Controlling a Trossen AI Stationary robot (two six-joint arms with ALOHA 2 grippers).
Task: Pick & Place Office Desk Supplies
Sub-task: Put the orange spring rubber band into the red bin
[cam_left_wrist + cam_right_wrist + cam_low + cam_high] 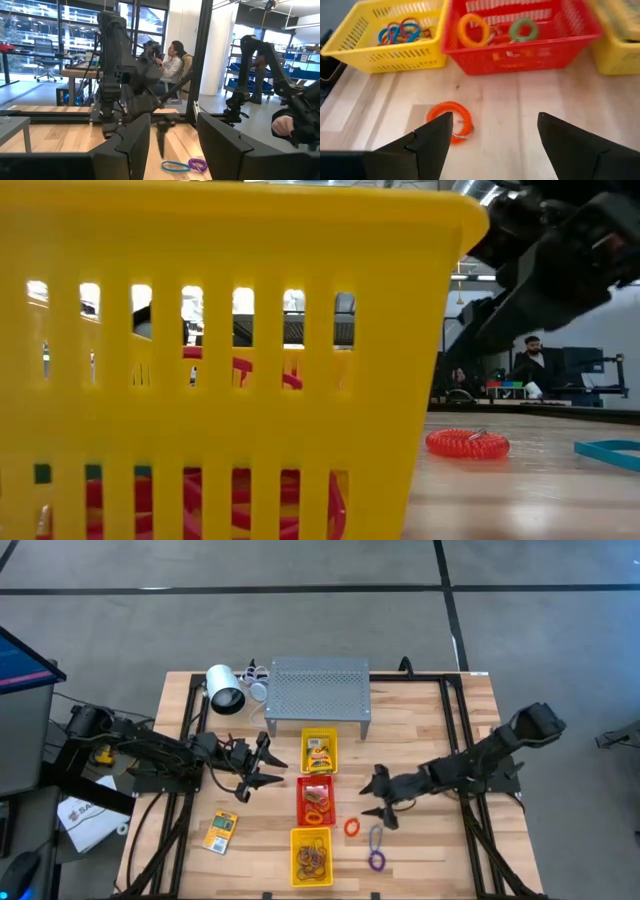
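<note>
An orange coil ring (454, 120) lies flat on the table by the red tray (520, 55). It also shows in the high view (352, 828) and the low view (467, 443). My right gripper (492, 135) hovers open just above and behind the ring, slanting down, and touches nothing; in the high view it (378, 798) is right of the red tray. A blue loop (376, 838) and a purple ring (376, 860) lie nearby. A yellow card packet (221, 831) lies at the near left. My left gripper (262, 765) waits open and empty, left of the trays.
Three trays stand in a row: a far yellow one (320, 752) with card packets, the red one (317, 800) with rings, and a near yellow one (311, 855) with bands. A perforated metal stand (320, 690) and a white cylinder (225, 690) sit at the far edge.
</note>
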